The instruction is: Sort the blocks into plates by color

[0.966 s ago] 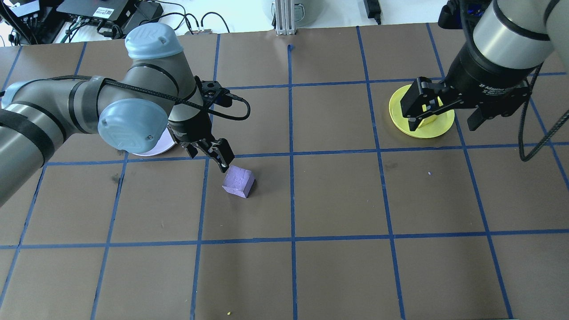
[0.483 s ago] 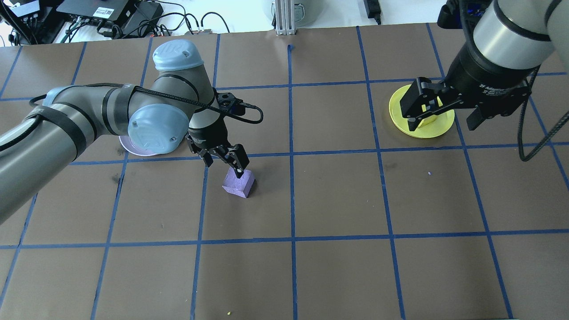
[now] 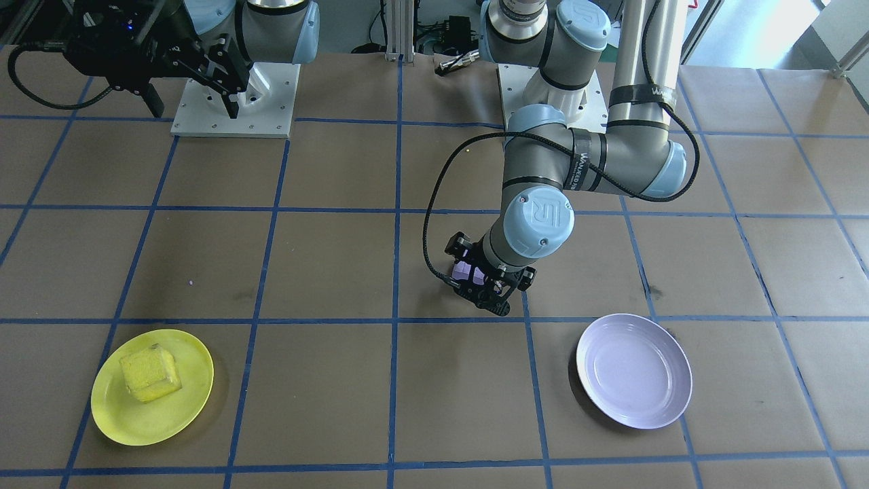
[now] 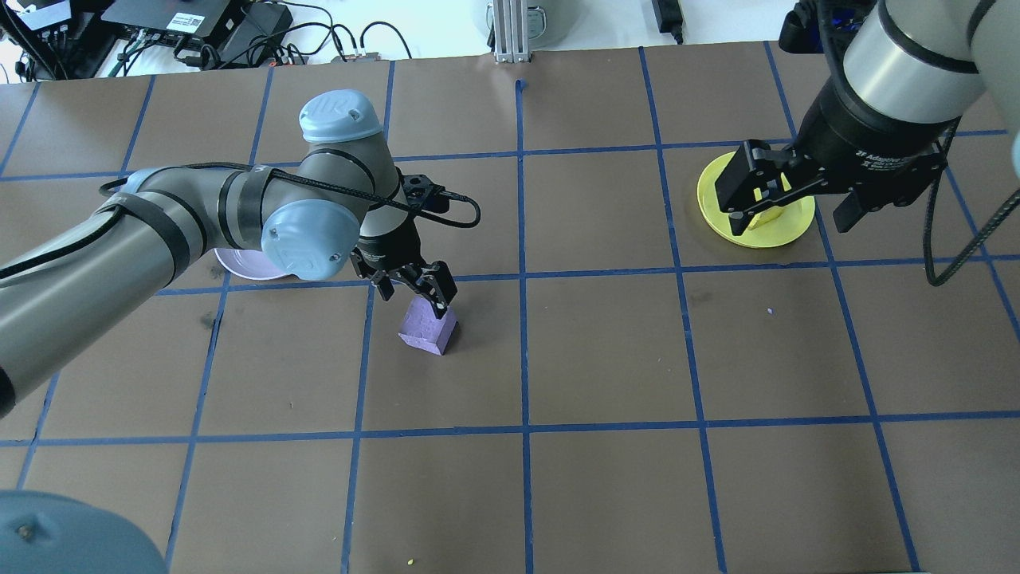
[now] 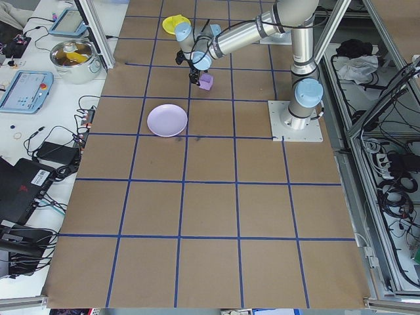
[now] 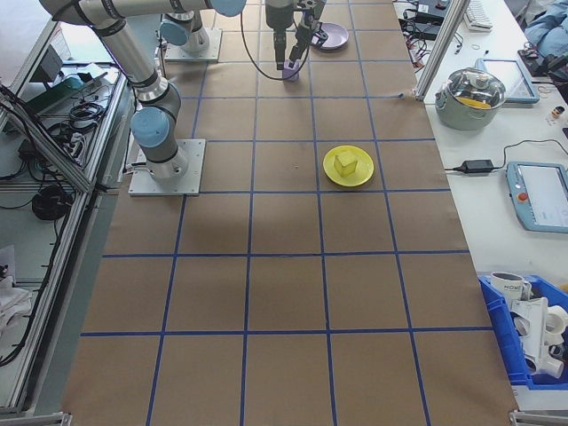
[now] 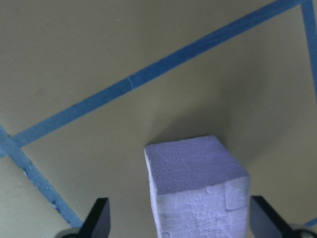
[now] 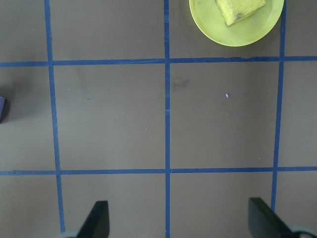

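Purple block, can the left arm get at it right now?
Probably yes. The left gripper is open right over the purple block, a finger on either side in the wrist view, nothing in between.

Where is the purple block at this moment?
In the overhead view the purple block sits on the table left of center, directly under the open left gripper, right of the lavender plate.

**Purple block between the spread pincer tips**

From where the left wrist looks down, the light purple block (image 7: 197,191) fills the lower middle, its rough foam top facing up and one pitted side turned toward the lens. The two dark fingertips (image 7: 98,219) of the left pincer (image 7: 181,220) stand wide apart at the bottom corners, clear of the block. Blue tape lines (image 7: 148,74) cross the brown bench (image 7: 74,44) behind it, and its shadow falls up and to the right.
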Available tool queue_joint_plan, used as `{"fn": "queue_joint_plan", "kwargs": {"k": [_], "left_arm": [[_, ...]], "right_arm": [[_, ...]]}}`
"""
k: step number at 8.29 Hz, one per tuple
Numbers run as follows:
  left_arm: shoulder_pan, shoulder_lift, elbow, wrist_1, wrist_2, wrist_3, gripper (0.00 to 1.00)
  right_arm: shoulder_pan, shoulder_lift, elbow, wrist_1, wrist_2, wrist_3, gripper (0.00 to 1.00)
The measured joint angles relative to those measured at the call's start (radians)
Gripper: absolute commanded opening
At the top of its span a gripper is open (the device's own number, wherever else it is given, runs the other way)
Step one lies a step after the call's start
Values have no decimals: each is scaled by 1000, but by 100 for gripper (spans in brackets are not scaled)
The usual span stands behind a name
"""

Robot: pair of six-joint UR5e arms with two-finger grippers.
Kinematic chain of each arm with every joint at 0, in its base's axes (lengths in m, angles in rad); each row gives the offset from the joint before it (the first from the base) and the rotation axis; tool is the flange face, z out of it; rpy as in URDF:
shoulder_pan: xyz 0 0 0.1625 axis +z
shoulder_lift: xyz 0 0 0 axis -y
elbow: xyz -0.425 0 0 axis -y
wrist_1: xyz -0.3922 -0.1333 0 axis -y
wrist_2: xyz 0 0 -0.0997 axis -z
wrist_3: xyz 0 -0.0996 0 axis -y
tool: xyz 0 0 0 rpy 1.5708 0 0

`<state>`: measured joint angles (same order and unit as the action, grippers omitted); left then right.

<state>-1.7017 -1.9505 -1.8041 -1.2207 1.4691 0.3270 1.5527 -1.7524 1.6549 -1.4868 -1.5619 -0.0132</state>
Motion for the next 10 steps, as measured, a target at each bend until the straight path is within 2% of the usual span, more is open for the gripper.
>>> {"fn": "queue_joint_plan", "kwargs": {"k": [1, 2, 3, 5, 7, 10], "left_arm": [[-1, -6, -4, 2, -24, -10, 93], [-3, -10, -12, 2, -48, -26, 63], [-8, -10, -21, 2, -60, -37, 1], [-17, -11, -28, 2, -55, -38, 0], [-19, -6, -25, 0, -19, -38, 0], [-1, 70, 21, -138, 18, -36, 0]], "right_arm": [[0, -2, 3, 1, -3, -24, 100], [-1, -5, 7, 2, -4, -50, 100], [-1, -6, 9, 3, -5, -64, 100], [-1, -6, 12, 3, -6, -75, 100], [-2, -9, 12, 3, -6, -78, 100], [-6, -16, 11, 1, -7, -78, 100]]}}
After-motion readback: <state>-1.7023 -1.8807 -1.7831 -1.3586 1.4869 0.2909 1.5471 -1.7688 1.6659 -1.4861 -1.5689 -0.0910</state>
